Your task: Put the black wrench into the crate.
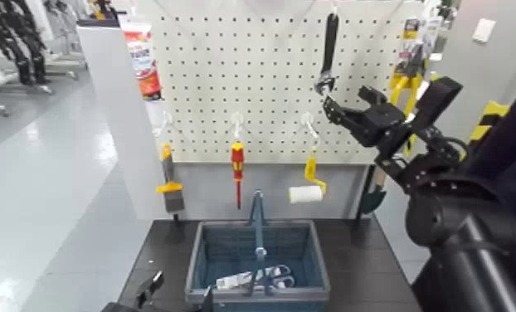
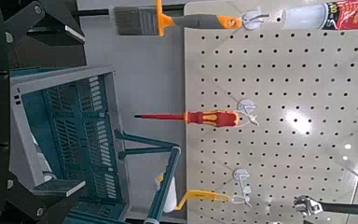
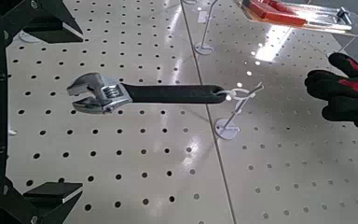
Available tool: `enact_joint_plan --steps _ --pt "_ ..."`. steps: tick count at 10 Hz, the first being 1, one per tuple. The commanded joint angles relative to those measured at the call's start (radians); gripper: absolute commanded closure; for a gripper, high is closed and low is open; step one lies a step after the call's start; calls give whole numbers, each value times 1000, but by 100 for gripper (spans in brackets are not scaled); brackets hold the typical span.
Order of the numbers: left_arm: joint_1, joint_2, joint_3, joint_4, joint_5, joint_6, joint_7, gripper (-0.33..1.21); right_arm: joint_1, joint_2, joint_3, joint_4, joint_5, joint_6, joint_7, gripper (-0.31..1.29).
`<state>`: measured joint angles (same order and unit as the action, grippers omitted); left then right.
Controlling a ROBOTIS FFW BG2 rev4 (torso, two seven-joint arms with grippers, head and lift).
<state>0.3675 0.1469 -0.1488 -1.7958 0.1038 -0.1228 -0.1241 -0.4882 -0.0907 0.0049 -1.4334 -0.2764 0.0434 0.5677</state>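
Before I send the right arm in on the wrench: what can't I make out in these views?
- Black-handled adjustable wrench: in the head view its top end is too small to show how it sits on the hook.
- Blue-grey plastic basket: the wrist view on the left arm cuts it off at the edge.
- White package in the basket: the upright blue handle crosses it in the head view; its print is too small to read.

Looks like a lab or workshop corner with a mock shop display. White pegboard (image 1: 211, 79) has tools and packaged goods on hooks; shopping-style basket (image 1: 311, 261) on dark table (image 1: 365, 265) below. Grey glossy floor (image 1: 46, 182) at left. Dark mechanical gear (image 1: 21, 37) in upper left of head view. Yellow-black striped marking (image 1: 487, 123) at right.
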Motion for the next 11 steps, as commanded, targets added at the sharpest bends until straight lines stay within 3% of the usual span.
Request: enact_joint_plan --steps 1,7,8,9,10,11 --pt "-5 2 -2 3 5 0 0 21 -58 2 21 50 -9 -30 11 17" --pt "-15 6 -9 9 11 0 -3 21 -156 -1 60 119 -58 -43 52 25" --pt "-16 6 -11 9 11 0 -5 21 -164 -3 60 120 -61 -36 55 43" --pt "-16 8 -12 9 11 0 -5 21 -167 -3 60 120 -70 -33 55 86" --pt "-16 8 -12 9 11 0 -5 21 -167 -3 60 119 -72 -33 54 111" --pt "-18 8 -12 10 11 0 -5 21 -170 -3 66 117 -60 -31 54 110"
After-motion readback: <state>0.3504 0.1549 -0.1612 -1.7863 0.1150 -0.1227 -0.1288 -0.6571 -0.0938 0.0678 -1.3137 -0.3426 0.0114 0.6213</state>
